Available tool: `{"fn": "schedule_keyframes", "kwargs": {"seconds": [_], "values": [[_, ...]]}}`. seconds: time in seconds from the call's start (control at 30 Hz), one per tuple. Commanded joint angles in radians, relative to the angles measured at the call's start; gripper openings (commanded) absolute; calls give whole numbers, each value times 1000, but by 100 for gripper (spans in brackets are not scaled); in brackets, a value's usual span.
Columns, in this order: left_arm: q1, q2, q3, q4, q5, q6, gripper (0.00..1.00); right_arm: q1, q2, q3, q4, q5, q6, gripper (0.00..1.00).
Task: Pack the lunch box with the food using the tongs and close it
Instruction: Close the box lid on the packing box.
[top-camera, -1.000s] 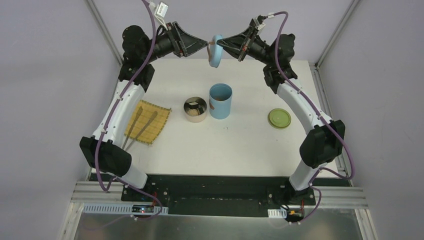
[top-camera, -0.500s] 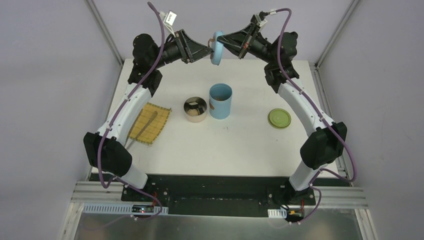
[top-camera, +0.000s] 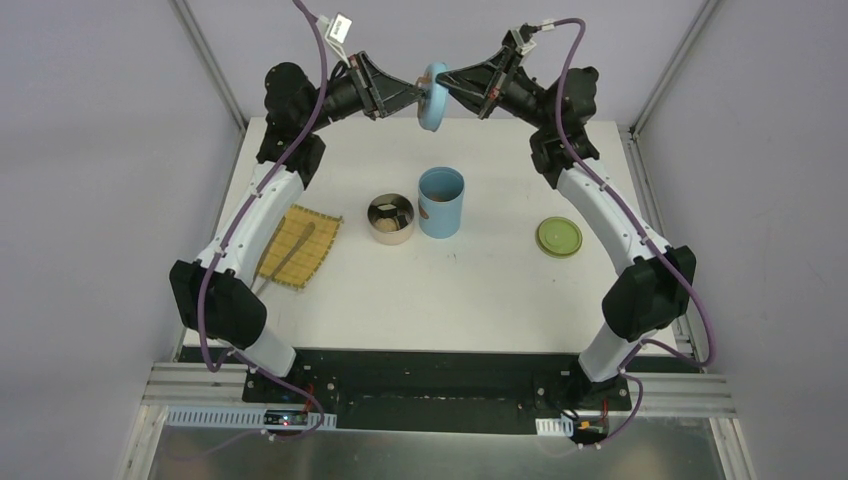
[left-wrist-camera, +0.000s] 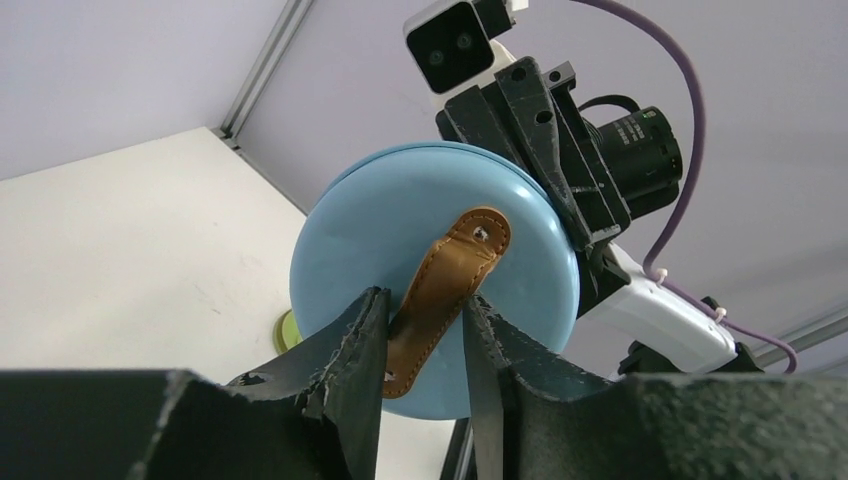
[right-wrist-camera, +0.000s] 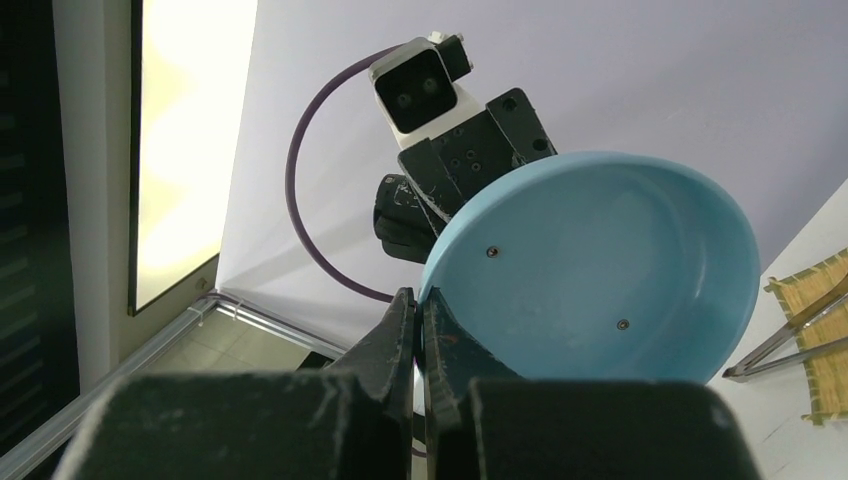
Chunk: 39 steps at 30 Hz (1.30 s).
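1. Packing looks done, as far as the views show: the steel bowl (top-camera: 376, 228) looks empty, with only reflections on its shiny inside. The tongs (top-camera: 290, 252) lie on the bamboo mat (top-camera: 318, 240) by the left edge of the worktop (top-camera: 480, 290), with nothing holding them.
2. Closing is what remains. The blue cylinder (top-camera: 441, 215) stands uncovered at mid-worktop, just beside the bowl. Something brown can be seen at its bottom.
3. The blue lid (top-camera: 433, 96) is in the air above the far edge, turned on its side between the two arms.
4. The right gripper (right-wrist-camera: 415, 300) is clamped tight on the lid's rim, on the hollow underside.
5. The left gripper (left-wrist-camera: 420, 305) has its fingers a little apart, one on each side of the brown handle strap (left-wrist-camera: 445, 275). I cannot tell whether they pinch it or only flank it.
6. The green lid (top-camera: 558, 237) lies flat near the right edge, well apart from the bowl.
7. By my reading, the lid's handover, the capping of the cylinder and the covering of the bowl are all not yet done.
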Motion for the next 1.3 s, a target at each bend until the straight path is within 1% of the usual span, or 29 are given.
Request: {"fn": "schedule_keyframes", "kwargs": {"seconds": [0.0, 0.03, 0.1, 0.13, 0.17, 0.2, 0.23, 0.27, 0.3, 0.33, 0.37, 0.43, 0.5, 0.53, 0.57, 0.63, 0.7, 0.77, 0.87, 0.93, 1.03, 1.13, 1.27], "values": [[-20, -13, 64, 43, 20, 12, 27, -5, -33, -5, 51, -15, 15, 0], [-20, -15, 64, 35, 21, 25, 20, -7, -33, -6, 50, -15, 13, 0], [-20, -24, 64, 4, 17, 53, 2, -16, -33, -15, 45, -18, -2, 1], [-20, -29, 65, -21, 14, 67, 0, -24, -35, -21, 38, -18, -18, 8], [-20, -33, 69, -52, 10, 83, 0, -31, -38, -33, 28, -19, -36, 16], [-21, -34, 83, -100, 7, 110, 0, -42, -40, -47, 19, -21, -54, 26], [-25, -32, 109, -182, 20, 161, 0, -53, -45, -64, 9, -27, -84, 34], [-32, -30, 155, -301, 27, 265, 0, -67, -50, -82, 8, -39, -131, 43], [-44, -30, 205, -468, 10, 381, 0, -85, -56, -105, 3, -52, -159, 52], [-54, -31, 247, -602, -26, 498, 0, -104, -64, -132, -9, -60, -183, 60], [-63, -32, 276, -702, -71, 584, 0, -129, -70, -154, -29, -66, -209, 67], [-74, -28, 308, -843, -151, 698, 0, -181, -82, -197, -82, -77, -265, 78], [-82, -15, 339, -960, -223, 793, 0, -235, -95, -216, -154, -87, -344, 86], [-88, 1, 365, -1024, -261, 869, 0, -261, -103, -220, -201, -89, -401, 90], [-98, 23, 424, -1106, -287, 937, 0, -283, -110, -217, -267, -87, -475, 93], [-126, 92, 556, -1299, -361, 1070, 0, -319, -128, -204, -403, -65, -630, 96], [-151, 168, 696, -1462, -444, 1147, 0, -344, -145, -203, -502, -49, -755, 98], [-169, 225, 785, -1576, -503, 1194, 0, -364, -157, -208, -568, -38, -831, 99], [-224, 251, 799, -1608, -617, 1287, 0, -385, -172, -224, -621, -32, -898, 99], [-282, 267, 789, -1611, -713, 1344, 0, -397, -175, -225, -654, -26, -936, 100], [-334, 308, 802, -1616, -808, 1413, 0, -417, -174, -222, -675, -21, -967, 100], [-342, 358, 838, -1604, -813, 1436, 0, -453, -165, -220, -676, -52, -972, 100], [-357, 449, 927, -1619, -806, 1469, 0, -473, -166, -238, -679, -63, -976, 100]]}}
